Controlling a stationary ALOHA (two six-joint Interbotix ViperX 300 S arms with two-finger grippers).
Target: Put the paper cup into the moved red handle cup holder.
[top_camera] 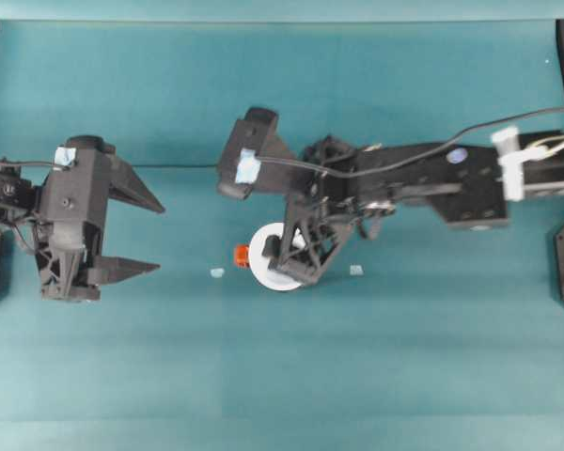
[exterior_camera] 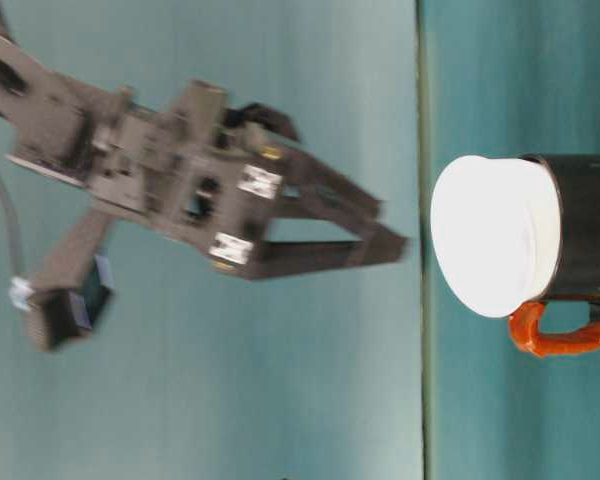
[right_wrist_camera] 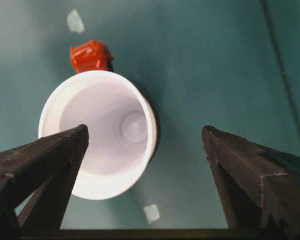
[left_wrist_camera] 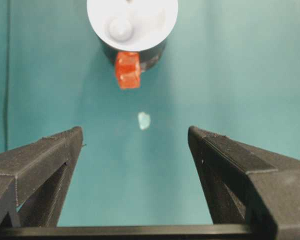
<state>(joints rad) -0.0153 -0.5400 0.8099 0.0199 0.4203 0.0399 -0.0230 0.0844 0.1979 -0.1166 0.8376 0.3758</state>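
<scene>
A: How many things do I have on the table (top_camera: 404, 376) now?

B: I count one paper cup (top_camera: 266, 250), one red handle cup holder (exterior_camera: 588, 228) and two small pale scraps (top_camera: 217, 272). The cup sits inside the holder near the middle of the table, its white rim above the black wall, and the orange-red handle tab points toward the left arm.

A: And my arms?

B: I see the right gripper (top_camera: 291, 266) reached across, above the cup and not touching it, tilted down, jaws wide apart and holding nothing. The left gripper (top_camera: 155, 235) hangs well apart at the left, pointing toward the cup, jaws also wide and holding nothing
</scene>
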